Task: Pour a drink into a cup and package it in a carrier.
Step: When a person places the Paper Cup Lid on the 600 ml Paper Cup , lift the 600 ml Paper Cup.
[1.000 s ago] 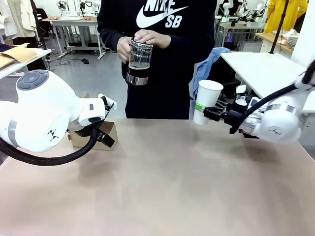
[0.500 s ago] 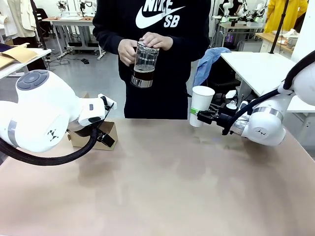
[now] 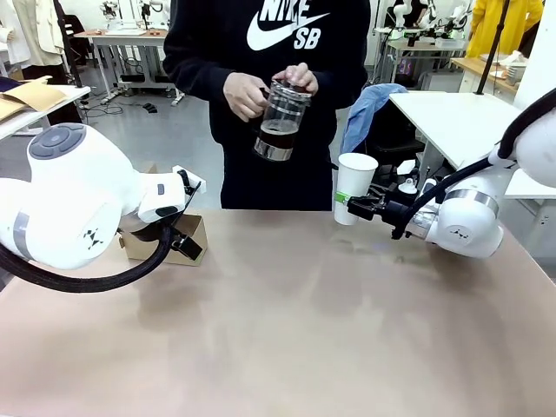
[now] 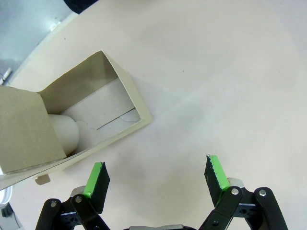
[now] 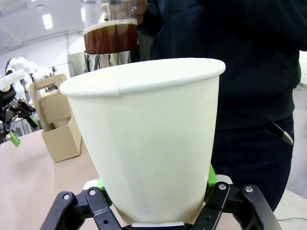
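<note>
Looking along the left gripper (image 4: 156, 175), its jaws stand wide over the table just beside the carrier (image 4: 128, 94), whose open pocket the front view hides behind the arm. The right gripper (image 3: 352, 205) clamps the white cup (image 3: 356, 178) upright near its base. Beyond, the person's hands (image 3: 246, 94) tilt the jug (image 3: 281, 109); the drink (image 3: 276, 137) fills its lower part, and the right wrist view cuts off the jug's top.

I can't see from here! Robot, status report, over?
Left gripper open beside carrier. Right gripper shut on cup. Drink in jug, tilted in person's hands near cup. Nothing blocking. Over.
</note>
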Controlling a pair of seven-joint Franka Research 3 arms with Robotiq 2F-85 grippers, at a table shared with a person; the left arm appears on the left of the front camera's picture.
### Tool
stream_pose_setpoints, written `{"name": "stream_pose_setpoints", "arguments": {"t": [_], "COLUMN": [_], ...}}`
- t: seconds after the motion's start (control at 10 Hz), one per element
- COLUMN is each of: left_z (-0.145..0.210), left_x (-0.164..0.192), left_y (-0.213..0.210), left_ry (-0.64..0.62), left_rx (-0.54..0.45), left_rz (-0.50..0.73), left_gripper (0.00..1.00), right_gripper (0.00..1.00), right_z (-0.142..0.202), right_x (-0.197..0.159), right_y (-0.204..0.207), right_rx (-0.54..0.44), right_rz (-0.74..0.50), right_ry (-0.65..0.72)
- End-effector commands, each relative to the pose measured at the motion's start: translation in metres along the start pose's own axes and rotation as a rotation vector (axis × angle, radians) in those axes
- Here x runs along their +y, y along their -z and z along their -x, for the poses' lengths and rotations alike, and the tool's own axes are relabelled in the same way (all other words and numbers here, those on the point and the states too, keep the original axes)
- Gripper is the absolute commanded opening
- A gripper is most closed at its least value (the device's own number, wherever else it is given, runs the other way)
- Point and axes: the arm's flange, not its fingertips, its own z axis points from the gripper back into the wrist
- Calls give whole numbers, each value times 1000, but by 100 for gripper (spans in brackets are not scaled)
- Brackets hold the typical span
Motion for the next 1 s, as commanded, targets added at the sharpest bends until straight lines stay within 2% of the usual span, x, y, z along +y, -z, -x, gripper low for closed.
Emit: {"name": "stream_pose_setpoints", "arguments": {"t": [0.0, 0.9], "left_z": [0, 0], "left_x": [0, 0], "left_y": [0, 0], "left_ry": [1, 1], "left_rx": [-1, -1], "left_rz": [1, 1], "left_gripper": [100, 100], "right_gripper": [80, 80], "right_z": [-3, -3], "right_x": [2, 2], "right_y": [-1, -1], "right_rx": [-9, -9], "right_rz": [2, 2], "right_ry": [2, 2]}}
